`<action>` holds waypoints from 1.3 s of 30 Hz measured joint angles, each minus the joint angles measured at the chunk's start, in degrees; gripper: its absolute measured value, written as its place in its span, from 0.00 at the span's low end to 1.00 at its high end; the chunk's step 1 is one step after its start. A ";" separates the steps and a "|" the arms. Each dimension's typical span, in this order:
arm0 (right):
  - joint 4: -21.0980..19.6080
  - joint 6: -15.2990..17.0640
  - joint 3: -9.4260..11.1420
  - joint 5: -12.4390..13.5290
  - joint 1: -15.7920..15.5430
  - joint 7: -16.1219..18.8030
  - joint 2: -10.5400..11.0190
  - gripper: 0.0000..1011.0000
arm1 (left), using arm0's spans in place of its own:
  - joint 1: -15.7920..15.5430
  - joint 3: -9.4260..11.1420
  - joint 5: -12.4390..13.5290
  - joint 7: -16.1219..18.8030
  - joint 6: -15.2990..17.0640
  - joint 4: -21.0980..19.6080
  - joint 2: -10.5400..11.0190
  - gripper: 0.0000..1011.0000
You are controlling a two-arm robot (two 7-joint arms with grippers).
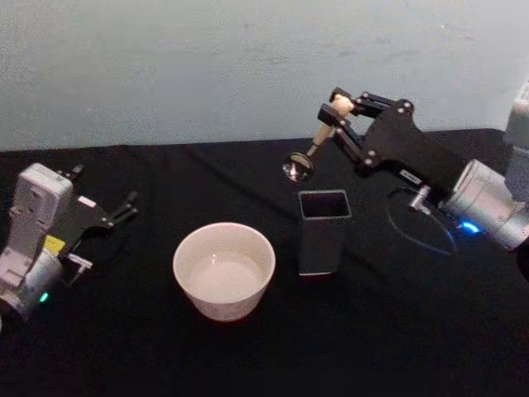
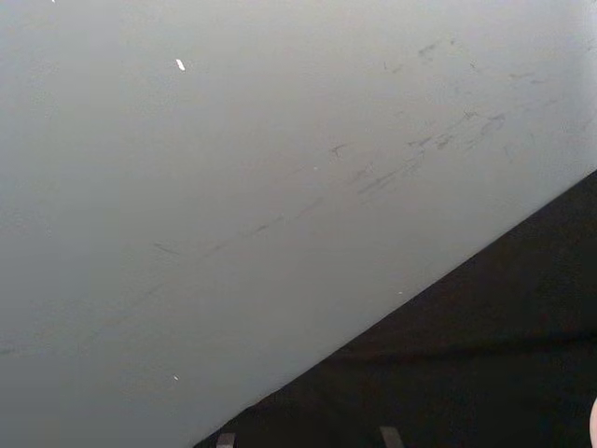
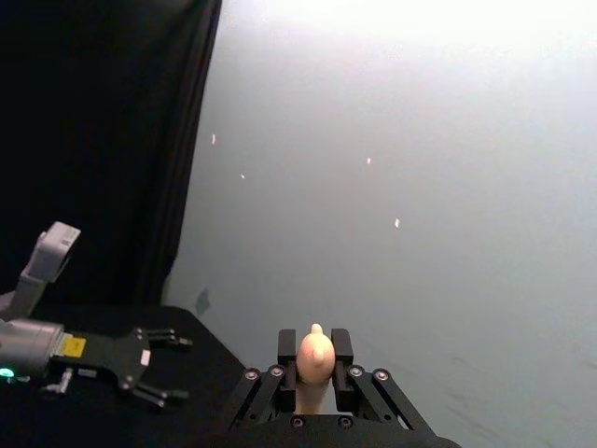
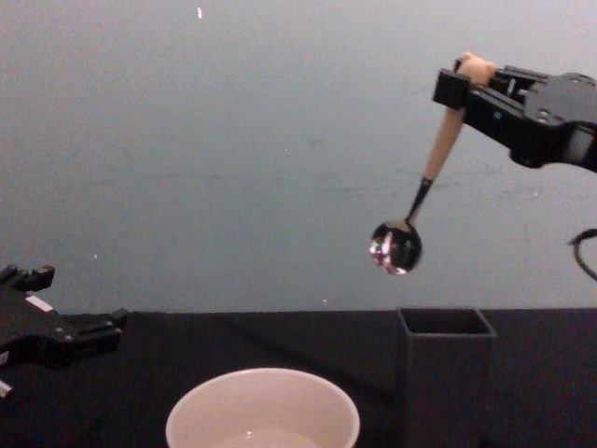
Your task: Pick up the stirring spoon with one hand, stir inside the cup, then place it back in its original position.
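Over table (image 1: 397,331), jaws tight on spoon (image 1: 319,137)

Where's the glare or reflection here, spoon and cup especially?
Chest view: on the stirring spoon the metal bowl mirrors the room, with bright specks. Head view: a highlight on that bowl; the cup evenly lit inside; left gripper parked, open. Right wrist view: the wall glows bright beyond the right gripper, shut on the handle. Left wrist view: no glare.

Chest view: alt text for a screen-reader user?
The right gripper holds the stirring spoon by its handle top, bowl hanging well above the dark square holder. The white cup sits left of the holder on the black table; the left gripper is open at the left edge.
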 joint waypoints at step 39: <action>1.72 1.28 0.69 -1.20 -2.53 -0.14 1.98 0.21 | 0.00 0.00 0.00 0.00 0.00 0.00 0.00 0.99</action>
